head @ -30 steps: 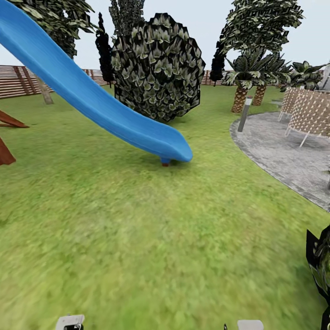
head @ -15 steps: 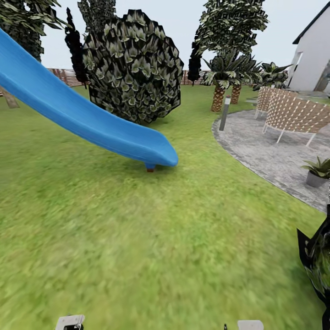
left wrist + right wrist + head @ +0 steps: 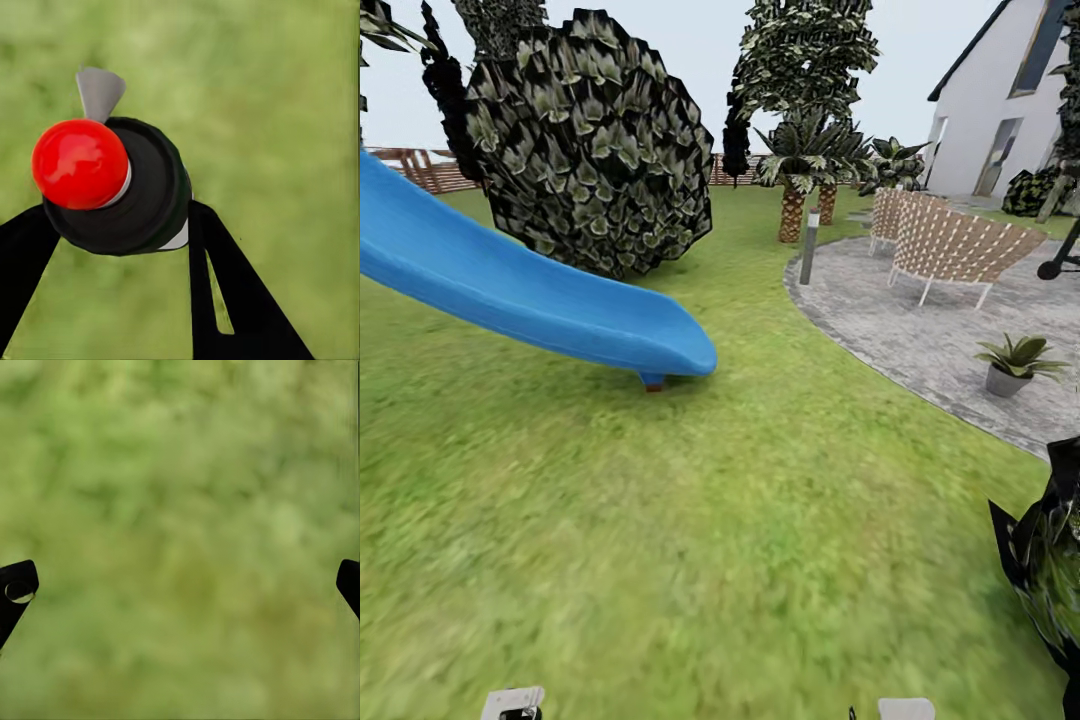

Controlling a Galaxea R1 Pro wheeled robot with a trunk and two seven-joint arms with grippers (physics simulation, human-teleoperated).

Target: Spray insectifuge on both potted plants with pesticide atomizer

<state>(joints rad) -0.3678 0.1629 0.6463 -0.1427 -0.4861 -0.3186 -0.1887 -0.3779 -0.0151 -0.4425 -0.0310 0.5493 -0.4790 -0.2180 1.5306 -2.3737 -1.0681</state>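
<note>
The lawn [image 3: 690, 520] has swung leftward; a potted plant [image 3: 1015, 362] is now revealed. The pesticide atomizer [image 3: 112, 187] is clamped by the left gripper [image 3: 112, 247]; the right gripper [image 3: 180, 585] is spread apart.

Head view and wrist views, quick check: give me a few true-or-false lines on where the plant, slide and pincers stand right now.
1. A potted plant stands on the stone patio. True.
2. The blue slide ends on the patio. False: it ends on the lawn.
3. The left pincer holds a red-topped bottle. True.
4. The right pincer grips a pot. False: its fingers are wide apart over grass.
</note>
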